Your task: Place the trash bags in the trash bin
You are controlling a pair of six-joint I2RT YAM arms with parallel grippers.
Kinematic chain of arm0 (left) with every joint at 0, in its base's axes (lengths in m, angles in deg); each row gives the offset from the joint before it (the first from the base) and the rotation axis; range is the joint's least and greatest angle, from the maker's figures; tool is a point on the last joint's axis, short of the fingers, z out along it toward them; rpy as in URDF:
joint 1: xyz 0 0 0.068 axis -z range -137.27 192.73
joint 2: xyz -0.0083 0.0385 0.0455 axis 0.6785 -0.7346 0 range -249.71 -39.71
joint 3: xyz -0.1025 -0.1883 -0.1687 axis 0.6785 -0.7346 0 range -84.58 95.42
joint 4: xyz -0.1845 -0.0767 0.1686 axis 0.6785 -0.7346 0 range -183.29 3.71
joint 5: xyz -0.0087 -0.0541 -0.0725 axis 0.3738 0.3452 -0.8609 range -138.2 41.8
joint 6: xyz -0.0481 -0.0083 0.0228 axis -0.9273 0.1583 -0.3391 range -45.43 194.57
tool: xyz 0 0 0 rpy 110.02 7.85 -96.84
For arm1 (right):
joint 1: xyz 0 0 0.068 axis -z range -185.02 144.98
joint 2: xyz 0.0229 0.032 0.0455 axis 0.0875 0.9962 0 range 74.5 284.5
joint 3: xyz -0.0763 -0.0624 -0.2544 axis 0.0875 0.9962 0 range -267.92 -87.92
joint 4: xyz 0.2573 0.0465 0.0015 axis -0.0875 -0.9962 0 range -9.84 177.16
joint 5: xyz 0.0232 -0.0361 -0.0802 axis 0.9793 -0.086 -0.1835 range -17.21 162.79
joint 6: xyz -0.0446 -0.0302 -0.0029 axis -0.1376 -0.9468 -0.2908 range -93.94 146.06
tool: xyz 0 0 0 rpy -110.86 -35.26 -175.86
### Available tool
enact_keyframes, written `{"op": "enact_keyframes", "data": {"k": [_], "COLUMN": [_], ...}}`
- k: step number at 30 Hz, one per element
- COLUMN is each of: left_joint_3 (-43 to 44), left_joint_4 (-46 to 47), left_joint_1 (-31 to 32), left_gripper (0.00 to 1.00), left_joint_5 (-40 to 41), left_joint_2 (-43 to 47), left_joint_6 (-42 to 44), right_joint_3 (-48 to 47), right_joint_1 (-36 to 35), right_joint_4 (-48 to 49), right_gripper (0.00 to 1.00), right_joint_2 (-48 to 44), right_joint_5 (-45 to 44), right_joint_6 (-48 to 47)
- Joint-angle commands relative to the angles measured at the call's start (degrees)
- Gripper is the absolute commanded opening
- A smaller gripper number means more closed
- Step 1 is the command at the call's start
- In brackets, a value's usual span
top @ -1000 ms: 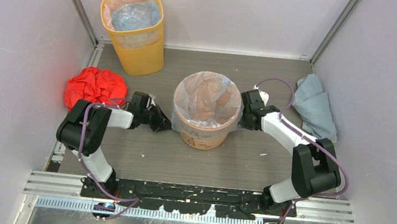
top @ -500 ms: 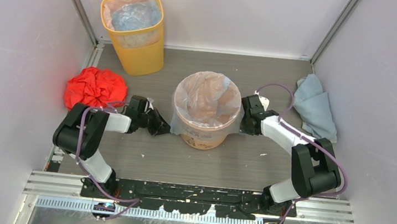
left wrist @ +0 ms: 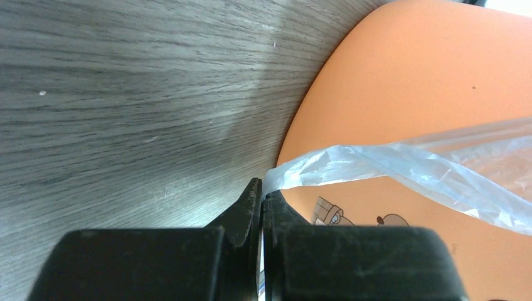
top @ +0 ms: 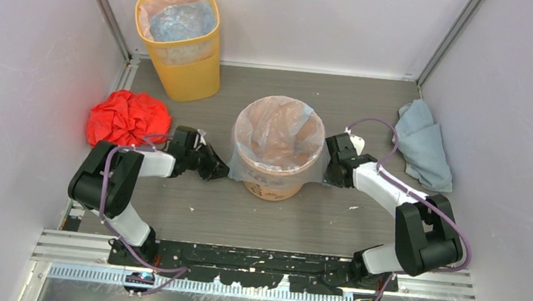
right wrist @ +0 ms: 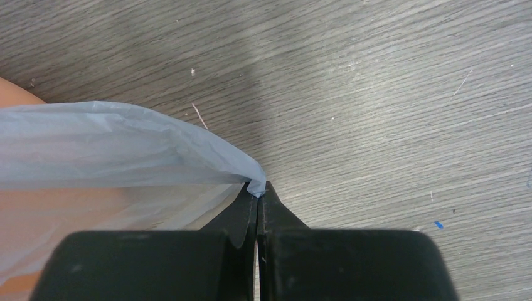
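The round orange trash bin (top: 272,185) stands mid-table, lined with a clear bluish trash bag (top: 279,131) folded over its rim. My left gripper (top: 223,168) is at the bin's left side, shut on the bag's edge; in the left wrist view the gripper (left wrist: 262,194) pinches the film (left wrist: 376,160) against the orange wall (left wrist: 401,75) with its printed mark. My right gripper (top: 327,173) is at the bin's right side, low near the table, shut on the bag's other edge; the right wrist view shows the gripper (right wrist: 257,190) with the film (right wrist: 125,144) pulled taut.
A taller yellow bin (top: 180,40) with its own liner stands at the back left. A red crumpled bag (top: 127,117) lies at the left wall. A pale blue cloth (top: 421,141) lies at the right wall. Walls enclose the table on three sides.
Both grippers hold the bag's edges down the bin's sides. The right gripper moved down and toward me; the left one barely moved.
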Motion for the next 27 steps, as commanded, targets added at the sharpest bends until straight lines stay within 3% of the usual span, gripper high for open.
{"op": "enact_keyframes", "data": {"k": [1,10,23,27], "left_joint_3": [2.4,0.8,-2.1,-1.9], "left_joint_4": [-0.6,2.1,9.3,9.3], "left_joint_1": [0.2,0.2,0.2,0.2], "left_gripper": [0.00,0.00,0.00,0.00], "left_joint_5": [-0.1,-0.3,-2.2,-2.9], "left_joint_2": [2.6,0.3,-4.0,-2.5], "left_joint_6": [0.9,0.3,-1.7,-1.9], "right_joint_3": [-0.5,1.6,3.0,1.3], "right_joint_1": [0.2,0.2,0.2,0.2], "right_joint_4": [-1.1,3.8,3.6,0.8], "right_gripper": [0.01,0.01,0.01,0.22], "right_joint_2": [-1.2,4.0,1.1,-2.0], "right_joint_5": [0.2,5.6,4.4,3.5], "right_joint_6": [1.7,6.4,7.5,6.9]}}
